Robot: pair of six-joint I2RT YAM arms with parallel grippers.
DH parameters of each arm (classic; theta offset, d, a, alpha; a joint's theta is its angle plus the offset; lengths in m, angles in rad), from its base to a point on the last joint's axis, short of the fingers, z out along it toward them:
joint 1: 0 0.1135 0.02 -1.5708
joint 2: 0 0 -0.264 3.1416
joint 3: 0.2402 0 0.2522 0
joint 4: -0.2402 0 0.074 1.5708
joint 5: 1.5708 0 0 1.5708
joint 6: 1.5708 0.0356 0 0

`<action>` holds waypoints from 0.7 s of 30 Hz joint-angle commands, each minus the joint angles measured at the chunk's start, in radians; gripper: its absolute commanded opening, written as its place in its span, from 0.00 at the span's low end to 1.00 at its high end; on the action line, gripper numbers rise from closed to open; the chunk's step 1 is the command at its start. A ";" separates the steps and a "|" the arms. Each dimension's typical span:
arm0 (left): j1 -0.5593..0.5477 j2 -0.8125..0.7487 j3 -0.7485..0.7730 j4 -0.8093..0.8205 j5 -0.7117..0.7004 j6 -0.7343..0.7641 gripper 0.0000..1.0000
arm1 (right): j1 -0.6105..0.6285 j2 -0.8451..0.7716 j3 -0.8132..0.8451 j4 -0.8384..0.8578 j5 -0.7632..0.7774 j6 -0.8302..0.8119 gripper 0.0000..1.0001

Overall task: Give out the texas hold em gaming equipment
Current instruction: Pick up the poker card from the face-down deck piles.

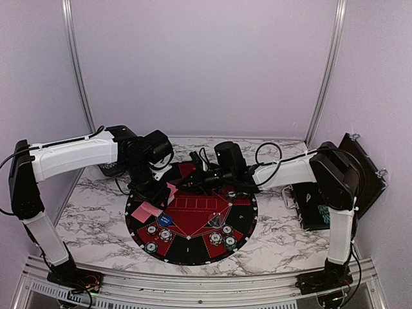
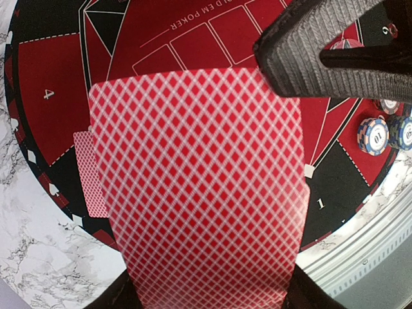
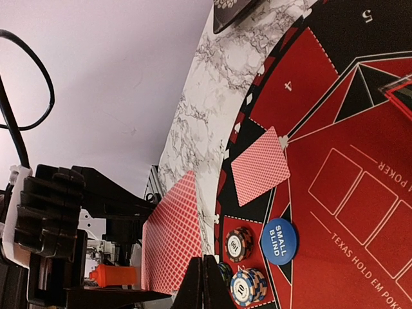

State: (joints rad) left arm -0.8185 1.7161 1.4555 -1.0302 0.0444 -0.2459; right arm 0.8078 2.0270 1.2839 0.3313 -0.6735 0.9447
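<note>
My left gripper (image 2: 206,296) is shut on a stack of red-backed playing cards (image 2: 199,193), held above the left side of the round mat (image 1: 191,251). In the top view the stack (image 1: 170,190) juts out to the right of that gripper (image 1: 154,187). One card (image 3: 261,166) lies face down on the mat by sector 4. My right gripper (image 3: 205,283) is shut and holds nothing; one of its fingers (image 2: 335,51) hangs over the stack's far right corner. A blue small-blind marker (image 3: 280,241) and striped poker chips (image 3: 238,243) sit near the lone card.
More chip stacks (image 1: 225,237) sit on the mat's near right sectors. A black case (image 1: 315,206) stands open on the marble table (image 1: 96,225) at the right. Cables trail behind the right arm. The rail (image 1: 193,283) runs along the near edge.
</note>
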 commanded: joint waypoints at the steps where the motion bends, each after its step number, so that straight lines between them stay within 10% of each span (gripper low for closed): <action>1: -0.005 -0.007 -0.003 -0.036 0.011 0.006 0.53 | -0.021 -0.027 0.007 -0.016 0.009 -0.019 0.00; 21: -0.005 -0.012 -0.012 -0.036 0.008 0.001 0.53 | -0.076 -0.091 -0.059 0.044 -0.032 0.007 0.00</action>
State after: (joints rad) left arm -0.8185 1.7161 1.4555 -1.0458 0.0444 -0.2462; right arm 0.7486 1.9759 1.2407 0.3386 -0.6907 0.9455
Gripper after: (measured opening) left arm 0.671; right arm 0.004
